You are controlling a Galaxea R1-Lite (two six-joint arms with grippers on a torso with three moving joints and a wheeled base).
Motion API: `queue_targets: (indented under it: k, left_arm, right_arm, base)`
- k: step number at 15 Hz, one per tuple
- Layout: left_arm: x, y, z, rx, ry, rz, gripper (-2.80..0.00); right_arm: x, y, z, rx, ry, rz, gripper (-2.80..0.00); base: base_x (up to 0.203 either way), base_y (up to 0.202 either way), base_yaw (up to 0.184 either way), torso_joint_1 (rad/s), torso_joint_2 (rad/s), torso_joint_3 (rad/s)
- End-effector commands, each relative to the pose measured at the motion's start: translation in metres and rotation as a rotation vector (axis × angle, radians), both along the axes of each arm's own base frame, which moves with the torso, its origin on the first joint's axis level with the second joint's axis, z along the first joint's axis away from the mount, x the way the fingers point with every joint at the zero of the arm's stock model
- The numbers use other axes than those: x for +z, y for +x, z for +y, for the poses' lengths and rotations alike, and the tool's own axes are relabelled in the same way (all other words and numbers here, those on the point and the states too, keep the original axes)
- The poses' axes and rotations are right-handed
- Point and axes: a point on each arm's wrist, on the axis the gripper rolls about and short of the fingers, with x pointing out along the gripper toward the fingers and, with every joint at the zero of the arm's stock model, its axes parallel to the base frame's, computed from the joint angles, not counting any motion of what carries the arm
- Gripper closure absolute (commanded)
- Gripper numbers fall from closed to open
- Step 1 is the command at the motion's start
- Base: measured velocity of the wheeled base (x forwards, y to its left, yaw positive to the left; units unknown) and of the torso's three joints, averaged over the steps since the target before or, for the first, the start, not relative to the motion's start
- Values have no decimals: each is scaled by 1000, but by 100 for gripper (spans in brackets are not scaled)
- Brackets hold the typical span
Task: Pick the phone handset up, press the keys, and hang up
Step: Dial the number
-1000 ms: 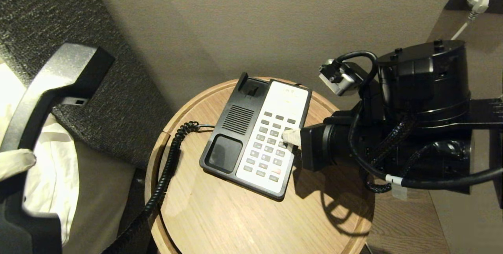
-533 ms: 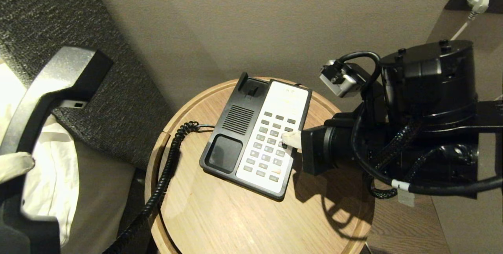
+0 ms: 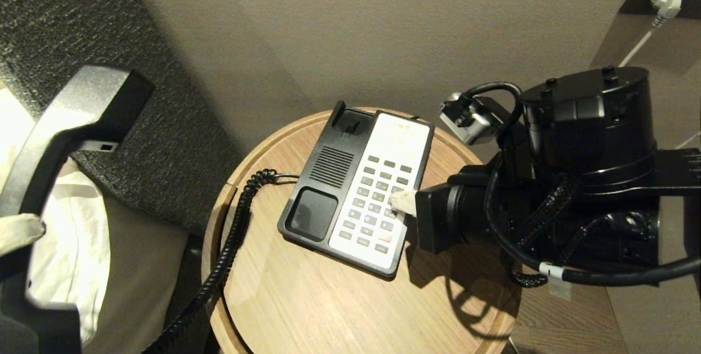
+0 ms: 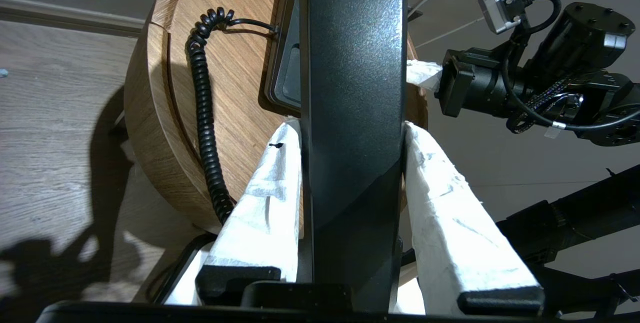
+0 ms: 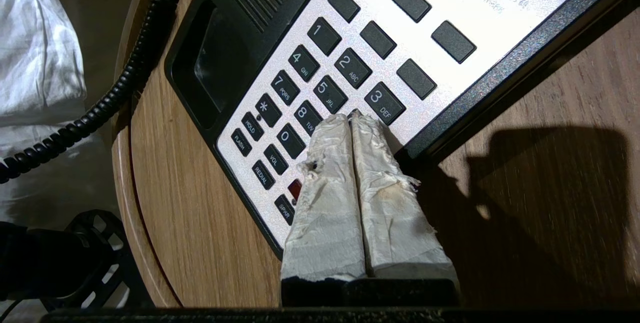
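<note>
The black phone handset hangs in the air at the far left, off the phone. My left gripper is shut on its shaft, with one white-wrapped finger on each side. A black coiled cord runs from it to the phone base on the round table. My right gripper is shut, and its wrapped tips rest on the keys, just beside the 3 and 5. In the head view the right gripper reaches over the keypad from the right.
The phone stands on a round wooden table with a raised rim. White bedding and a dark textured headboard lie to the left. A white plug sits in a wall socket at the far right. The right arm's bulk overhangs the table's right side.
The right gripper's tips have shifted slightly along the keypad toward the nearer rows. The left gripper still holds the handset in about the same place.
</note>
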Motion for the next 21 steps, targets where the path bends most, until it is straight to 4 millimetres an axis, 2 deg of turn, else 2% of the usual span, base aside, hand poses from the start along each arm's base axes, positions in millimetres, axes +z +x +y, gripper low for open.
queue_targets:
  k: [1, 13, 19, 21]
  left_arm:
    - [0, 0, 0, 2, -1, 3, 0]
    - [1, -2, 2, 2, -9, -6, 0]
    - [-3, -2, 2, 2, -1, 3, 0]
    - [-7, -3, 3, 2, 2, 6, 0]
  right_arm:
    - [-2, 1, 1, -2, -6, 3, 0]
    - [-7, 8, 1, -32, -26, 2, 0]
    - [7, -1, -6, -23, 11, -25, 0]
    - [6, -6, -7, -13, 6, -16, 0]
  base:
    - [0, 0, 0, 0, 0, 0]
    - [0, 0, 0, 0, 0, 0]
    - [0, 0, 0, 0, 0, 0]
    - [0, 0, 0, 0, 0, 0]
